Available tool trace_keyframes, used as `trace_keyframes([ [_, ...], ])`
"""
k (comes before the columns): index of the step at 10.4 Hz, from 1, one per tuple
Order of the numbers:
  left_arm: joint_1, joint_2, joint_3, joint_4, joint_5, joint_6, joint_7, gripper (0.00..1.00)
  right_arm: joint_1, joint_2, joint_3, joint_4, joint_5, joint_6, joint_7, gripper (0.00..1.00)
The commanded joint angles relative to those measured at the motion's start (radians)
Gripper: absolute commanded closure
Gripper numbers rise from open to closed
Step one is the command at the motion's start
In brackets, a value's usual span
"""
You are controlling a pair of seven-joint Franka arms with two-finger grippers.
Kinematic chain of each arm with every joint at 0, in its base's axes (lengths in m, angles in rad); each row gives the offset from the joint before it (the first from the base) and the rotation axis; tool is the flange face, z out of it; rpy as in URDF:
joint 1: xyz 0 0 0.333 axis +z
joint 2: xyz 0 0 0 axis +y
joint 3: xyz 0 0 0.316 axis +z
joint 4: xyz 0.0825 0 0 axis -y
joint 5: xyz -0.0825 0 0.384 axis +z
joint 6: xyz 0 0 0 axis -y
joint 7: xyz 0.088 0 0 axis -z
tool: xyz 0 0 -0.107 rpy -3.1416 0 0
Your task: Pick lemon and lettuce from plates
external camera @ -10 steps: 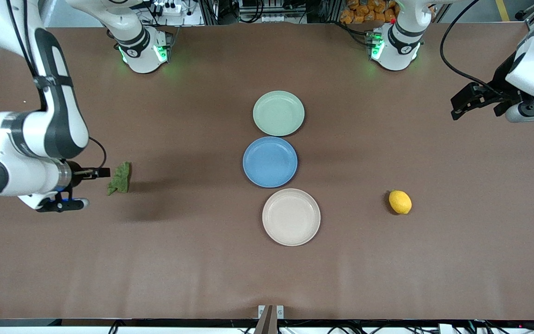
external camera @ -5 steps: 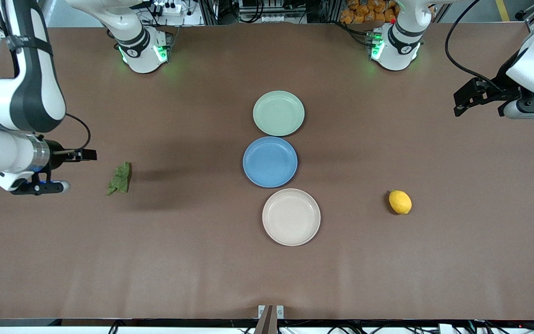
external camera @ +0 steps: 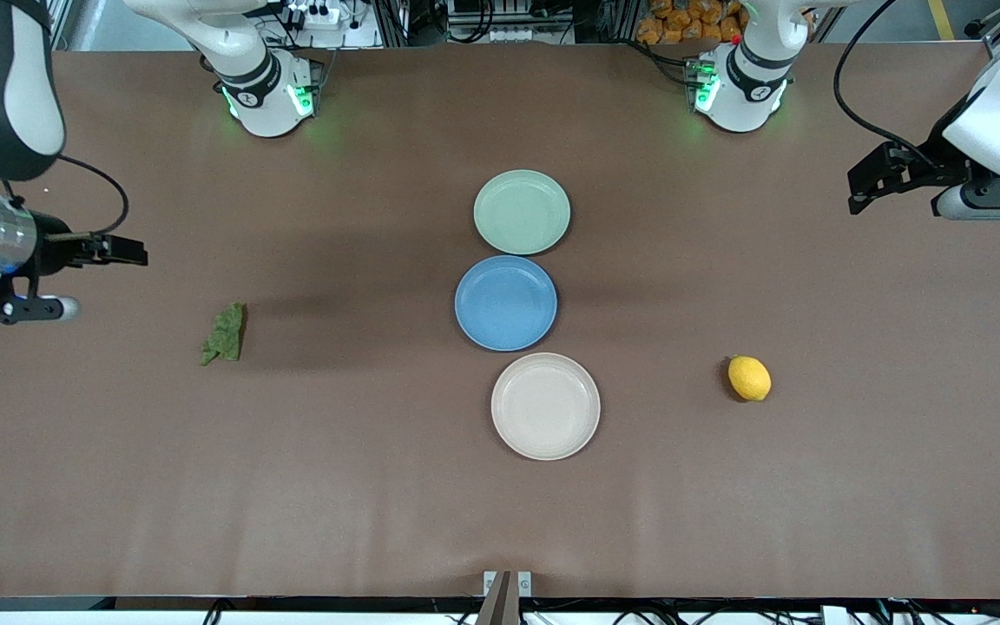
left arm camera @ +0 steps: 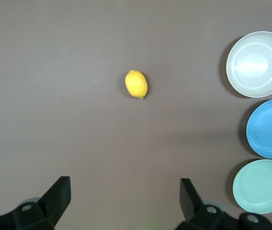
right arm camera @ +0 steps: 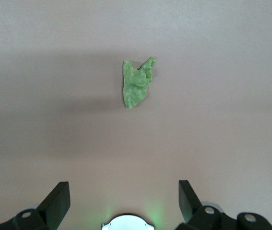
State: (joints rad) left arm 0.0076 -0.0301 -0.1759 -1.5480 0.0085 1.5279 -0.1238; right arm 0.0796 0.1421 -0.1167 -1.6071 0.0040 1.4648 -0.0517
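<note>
Front view is showing 3 plates lying in a line down the middle of the table (external camera: 378, 521): the pale green plate (external camera: 522, 212) farthest from the camera, the blue plate (external camera: 506, 303) in the middle, and the beige plate (external camera: 545, 405) nearest, with all 3 bare. The lemon (external camera: 749, 378) is sitting on the bare table toward the left arm's end, well apart from the beige plate and about level with it. The lettuce (external camera: 224, 333) is lying flat on the table toward the right arm's end, well apart from the blue plate.

The left gripper (external camera: 866, 185) is hanging in the air over the left arm's end of the table, holding nothing; in the left wrist view its fingers (left arm camera: 56, 199) are standing spread wide, with the lemon (left arm camera: 136, 84) and the 3 plates showing on the table below. The right gripper (external camera: 122, 251) is hanging over the right arm's end of the table, also holding nothing; in the right wrist view its fingers (right arm camera: 58, 201) are spread wide as well, with the lettuce (right arm camera: 136, 82) lying on the table below them.
</note>
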Motion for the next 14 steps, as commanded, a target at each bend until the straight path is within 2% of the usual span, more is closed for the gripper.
trace_keyframes([
  [1, 0.005, -0.007, -0.007, 0.012, 0.005, -0.022, 0.01, 0.0, -0.018, -0.001, -0.003, 0.088, 0.014, -0.072, 0.013, 0.0],
  [6, 0.006, -0.008, -0.005, 0.011, 0.004, -0.022, 0.01, 0.0, -0.012, 0.004, -0.006, 0.225, 0.005, -0.098, 0.003, 0.0],
  [14, 0.008, -0.008, -0.004, 0.011, 0.005, -0.022, 0.01, 0.0, -0.012, -0.015, -0.014, 0.25, 0.005, -0.087, 0.012, 0.0],
])
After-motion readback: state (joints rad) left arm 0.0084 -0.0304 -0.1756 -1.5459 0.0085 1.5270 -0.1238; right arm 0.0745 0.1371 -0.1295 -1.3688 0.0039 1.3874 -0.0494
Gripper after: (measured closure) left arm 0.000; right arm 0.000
